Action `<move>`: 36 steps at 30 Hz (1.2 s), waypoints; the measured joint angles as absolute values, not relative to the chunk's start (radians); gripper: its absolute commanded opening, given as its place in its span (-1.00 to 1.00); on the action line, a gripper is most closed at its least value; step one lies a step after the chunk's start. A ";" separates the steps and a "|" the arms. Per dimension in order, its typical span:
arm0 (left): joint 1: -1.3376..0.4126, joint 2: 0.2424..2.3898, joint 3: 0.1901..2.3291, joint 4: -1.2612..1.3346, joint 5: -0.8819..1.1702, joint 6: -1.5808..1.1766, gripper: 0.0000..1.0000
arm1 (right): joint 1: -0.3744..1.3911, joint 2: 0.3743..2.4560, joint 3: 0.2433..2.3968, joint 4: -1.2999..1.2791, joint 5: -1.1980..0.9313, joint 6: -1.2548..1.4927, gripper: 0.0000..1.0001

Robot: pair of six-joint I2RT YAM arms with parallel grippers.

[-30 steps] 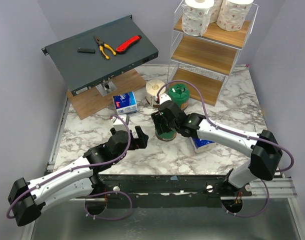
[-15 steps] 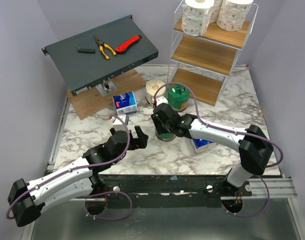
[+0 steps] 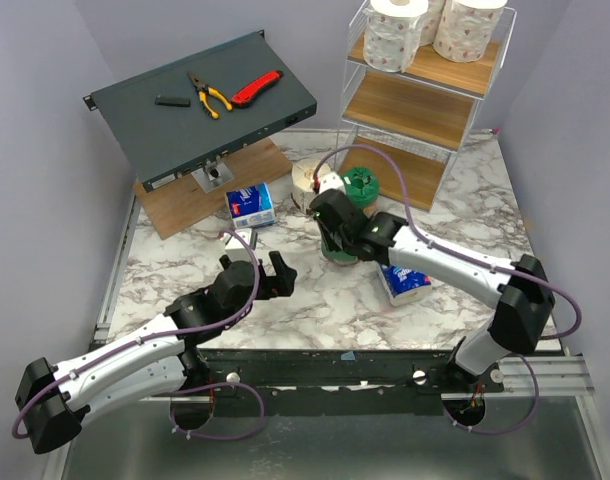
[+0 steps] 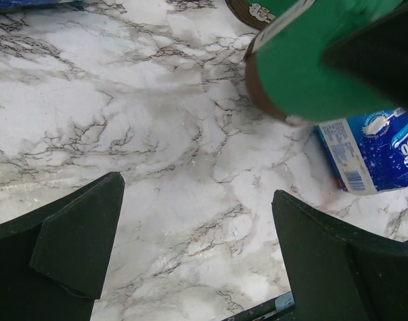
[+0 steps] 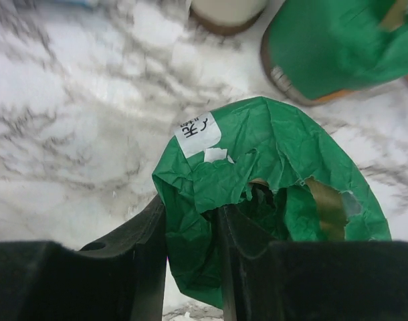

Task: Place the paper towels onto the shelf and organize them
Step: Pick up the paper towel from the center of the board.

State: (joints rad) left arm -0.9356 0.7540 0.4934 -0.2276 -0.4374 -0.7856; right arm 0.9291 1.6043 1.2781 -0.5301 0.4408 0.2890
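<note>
Your right gripper [image 5: 189, 217] pinches the crumpled top of a green-wrapped roll [image 5: 277, 154], its fingers nearly together and one dipping into the core. The roll hangs from the gripper over the middle of the marble table [image 3: 185, 270], long axis vertical, with its torn wrapper and white label [image 5: 197, 132] facing up. A second green roll [image 3: 361, 187] and the cream roll [image 3: 307, 178] sit just behind it, in front of the shelf [image 3: 415, 110]. Your left gripper [image 3: 279, 274] hovers nearby, jaws wide, holding nothing.

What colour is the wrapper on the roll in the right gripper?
Green wrapper with a small white label; clearest in the right wrist view.
</note>
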 measured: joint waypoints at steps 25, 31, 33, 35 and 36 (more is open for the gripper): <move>-0.869 1.000 0.777 0.299 -0.434 -0.548 0.94 | 0.639 1.679 1.869 -0.529 0.627 0.156 -0.40; -0.835 1.180 0.817 0.535 -0.405 -0.497 0.91 | 0.609 1.706 1.899 -0.493 0.632 0.142 -0.40; -0.821 1.228 0.842 0.601 -0.390 -0.479 0.86 | 0.602 1.712 1.910 -0.491 0.635 0.137 -0.40; -0.799 1.283 0.881 0.672 -0.359 -0.467 0.84 | 0.598 1.721 1.925 -0.488 0.637 0.133 -0.40; -0.789 1.308 0.902 0.702 -0.343 -0.463 0.84 | 0.598 1.724 1.932 -0.484 0.638 0.131 -0.40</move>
State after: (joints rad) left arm -0.7891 1.3079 0.9020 0.7021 -0.3428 -0.4633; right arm 0.5976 1.7245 1.9320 -0.4843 0.6384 0.1307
